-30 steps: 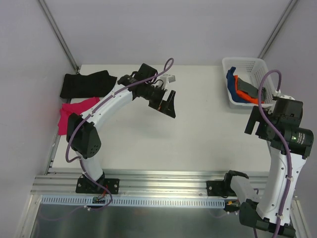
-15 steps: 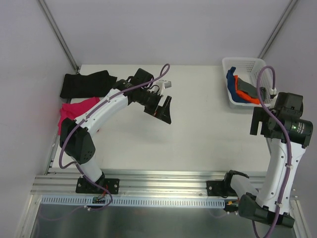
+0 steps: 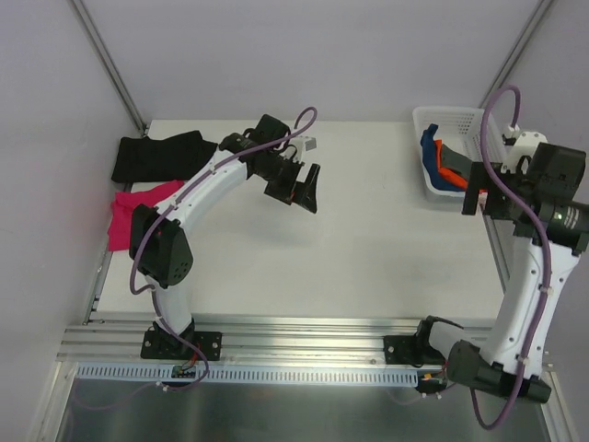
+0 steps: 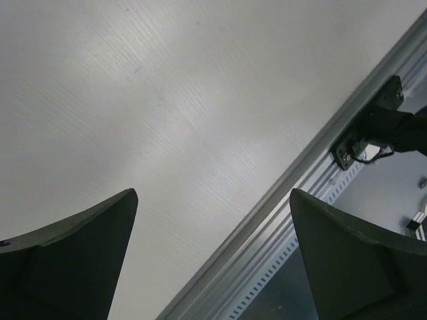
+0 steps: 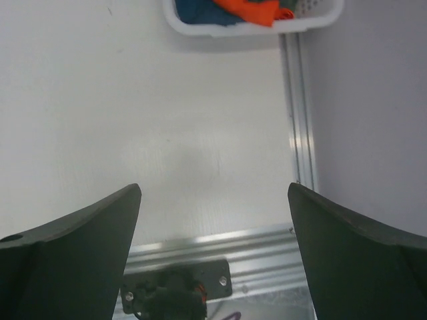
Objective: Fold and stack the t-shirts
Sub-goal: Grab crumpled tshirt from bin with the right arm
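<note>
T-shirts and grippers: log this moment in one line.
left gripper open, empty | right gripper open, empty | black shirt, magenta shirt: on table | blue shirt, orange shirt: in basket

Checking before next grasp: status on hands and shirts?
Left hand open, empty, over table. Right hand open, empty, near basket. Black shirt, magenta shirt lie far left; blue shirt, orange shirt in basket. Nothing blocks either hand.

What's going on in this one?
Nothing is held right now. The left pincer hovers open over the middle of the table, the right pincer open near the basket. A black shirt and a magenta shirt lie at its left edge; a blue shirt, an orange shirt and a grey shirt sit in the basket.
</note>
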